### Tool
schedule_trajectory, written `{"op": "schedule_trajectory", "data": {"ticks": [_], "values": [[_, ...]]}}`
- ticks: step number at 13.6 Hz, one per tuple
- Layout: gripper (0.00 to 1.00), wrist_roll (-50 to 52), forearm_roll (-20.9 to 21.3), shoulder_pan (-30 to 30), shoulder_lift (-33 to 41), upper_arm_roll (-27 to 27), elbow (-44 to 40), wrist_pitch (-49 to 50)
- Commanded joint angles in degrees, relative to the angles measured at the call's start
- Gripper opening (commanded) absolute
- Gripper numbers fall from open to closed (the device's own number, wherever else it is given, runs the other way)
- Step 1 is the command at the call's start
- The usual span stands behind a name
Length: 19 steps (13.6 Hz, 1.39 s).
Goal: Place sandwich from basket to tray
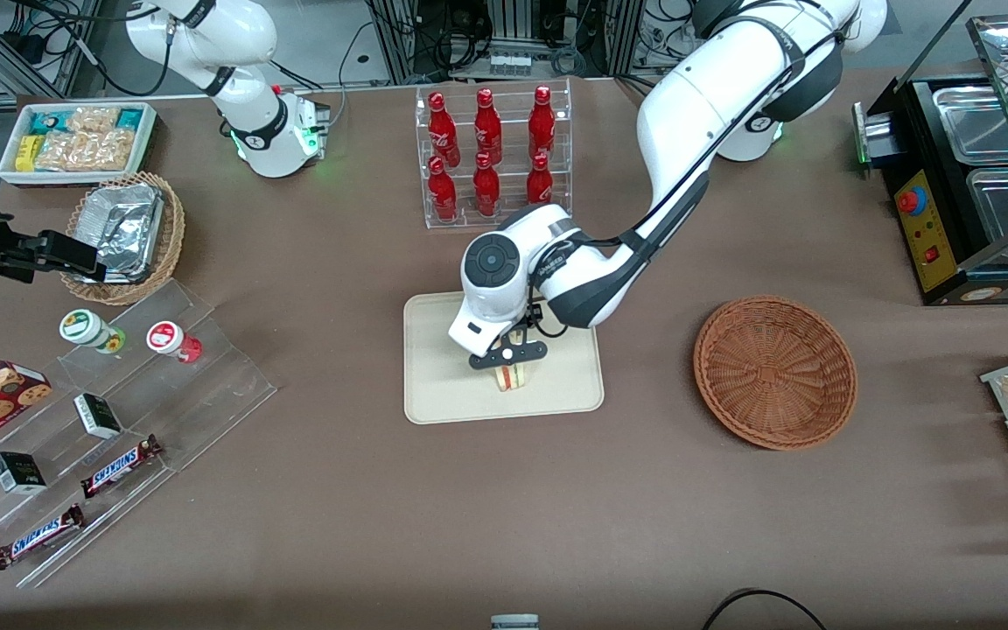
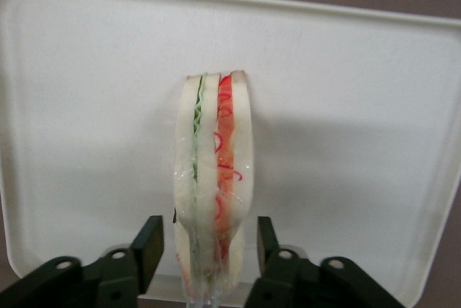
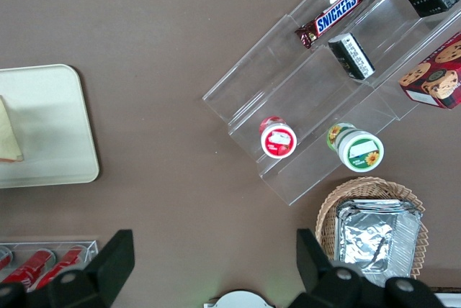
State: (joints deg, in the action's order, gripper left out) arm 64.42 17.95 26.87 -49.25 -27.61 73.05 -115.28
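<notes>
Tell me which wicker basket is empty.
The reddish-brown basket, toward the working arm's end; the lighter one holds foil. The gripper is over the tray.

The left arm is glossy white with black joint collars and a dark grey round cap on its wrist housing. A thin black cable runs along its forearm. Its hand [image 1: 508, 354] is black, with pale screw heads on each finger [image 2: 148, 247] mount.

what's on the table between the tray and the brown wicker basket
Nothing: the front view shows only bare brown tabletop between the tray and the basket. The gripper is over the tray, open above the sandwich.
</notes>
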Motion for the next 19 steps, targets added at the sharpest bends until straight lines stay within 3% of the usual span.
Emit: {"op": "schedule_trajectory", "data": {"ticks": [1, 3, 7, 10, 15, 19], "values": [[1.0, 0.3, 1.0, -0.3, 3.5, 0.2, -0.2, 2.4], [1.0, 1.3, 4.4, -0.3, 6.3, 0.4, 0.6, 5.0], [1.0, -2.1, 3.3, -7.5, 10.8, -0.6, 3.0, 8.3], [1.0, -10.8, -1.0, -12.6, 15.6, -0.6, 7.1, 8.8], [1.0, -20.2, -1.2, -19.8, 21.3, -0.6, 12.9, 9.2], [1.0, -34.0, -9.4, -25.5, 30.4, 1.8, 20.3, 9.6]]}}
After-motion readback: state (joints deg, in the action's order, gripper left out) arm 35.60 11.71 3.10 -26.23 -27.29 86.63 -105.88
